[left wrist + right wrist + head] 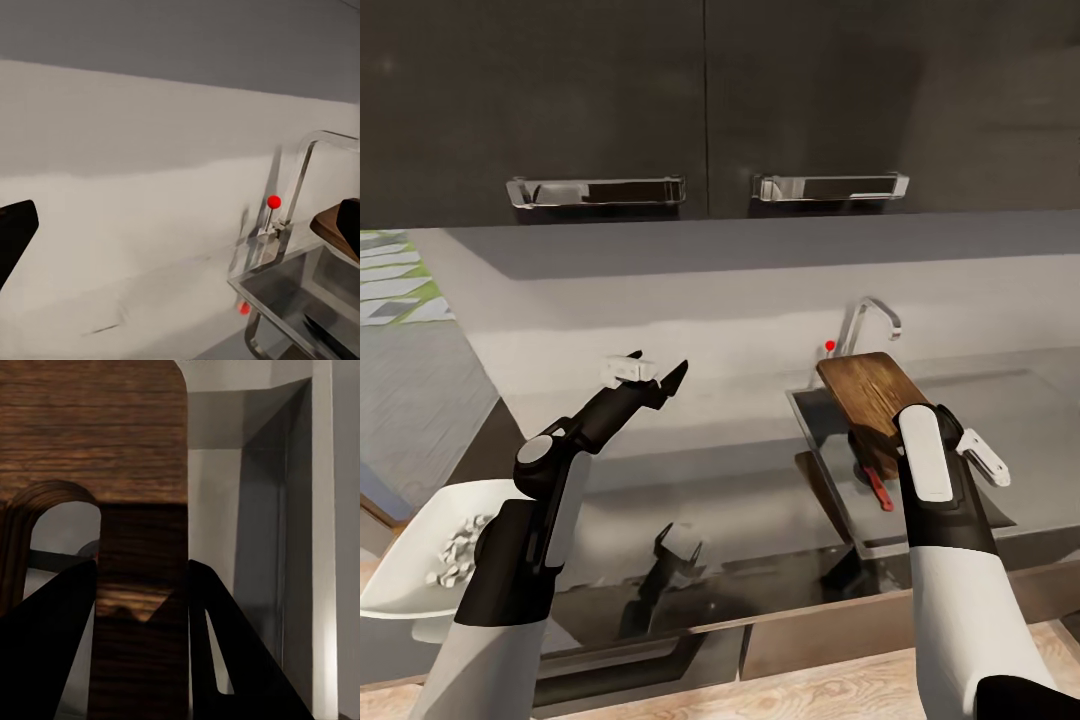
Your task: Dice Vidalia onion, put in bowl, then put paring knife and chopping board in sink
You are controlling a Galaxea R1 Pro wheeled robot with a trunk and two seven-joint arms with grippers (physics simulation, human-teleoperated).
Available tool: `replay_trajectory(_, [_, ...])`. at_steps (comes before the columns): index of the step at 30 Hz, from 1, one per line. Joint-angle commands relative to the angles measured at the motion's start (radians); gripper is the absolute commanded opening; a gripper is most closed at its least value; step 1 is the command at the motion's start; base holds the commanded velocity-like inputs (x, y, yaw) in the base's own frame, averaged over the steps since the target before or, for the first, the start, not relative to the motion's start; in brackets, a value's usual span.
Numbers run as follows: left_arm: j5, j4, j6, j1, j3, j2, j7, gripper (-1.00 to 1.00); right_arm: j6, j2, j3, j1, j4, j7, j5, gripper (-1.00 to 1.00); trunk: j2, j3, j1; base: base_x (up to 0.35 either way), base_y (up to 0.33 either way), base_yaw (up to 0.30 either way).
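Head view: right arm hides the right gripper (142, 585), clamped on the board (865, 392) over the sink (822, 470), knife (877, 490) inside; bowl (400, 570) holds onion dice (455, 555); left gripper (650, 378) spread.

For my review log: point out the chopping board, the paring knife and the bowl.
chopping board (865, 388), head view, upper face of the wood.
paring knife (877, 489), head view, reddish handle, in the sink.
bowl (405, 565), head view, white inner side.

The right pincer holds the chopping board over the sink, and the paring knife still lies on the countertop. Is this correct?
Not quite. The head view shows the paring knife lying inside the sink, not on the countertop. The right pincer does hold the chopping board over it.
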Motion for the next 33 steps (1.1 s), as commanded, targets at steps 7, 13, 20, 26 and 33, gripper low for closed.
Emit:
replay_trajectory(7, [0.009,-0.001,0.009,-0.001,0.001,0.000,-0.001,1.00,0.011,0.001,-0.002,-0.001,-0.001,-0.005,-0.004,-1.00,-0.002,-0.002,0.001,0.000,0.000,-0.133])
replay_trajectory(13, [0.010,-0.001,0.009,0.000,0.001,-0.001,-0.001,1.00,0.010,0.001,-0.002,-0.001,-0.001,-0.005,-0.004,-1.00,-0.002,-0.002,0.001,0.000,0.000,-0.011])
replay_trajectory(20, [0.010,-0.001,0.009,-0.001,0.001,-0.002,-0.001,1.00,0.012,0.001,-0.059,-0.001,-0.001,-0.006,-0.005,-1.00,-0.002,-0.005,0.001,0.000,0.000,-0.001])
replay_trajectory(26, [0.010,-0.001,0.009,-0.001,0.001,-0.002,-0.001,1.00,0.011,0.001,-0.078,-0.001,0.008,-0.006,-0.005,-1.00,-0.002,-0.005,0.001,0.000,0.000,0.000])
replay_trajectory(33, [0.010,-0.001,0.009,-0.001,0.001,-0.002,-0.001,1.00,0.010,0.001,-0.080,-0.001,0.039,-0.006,-0.008,-1.00,-0.002,-0.005,0.001,0.000,0.000,0.000])
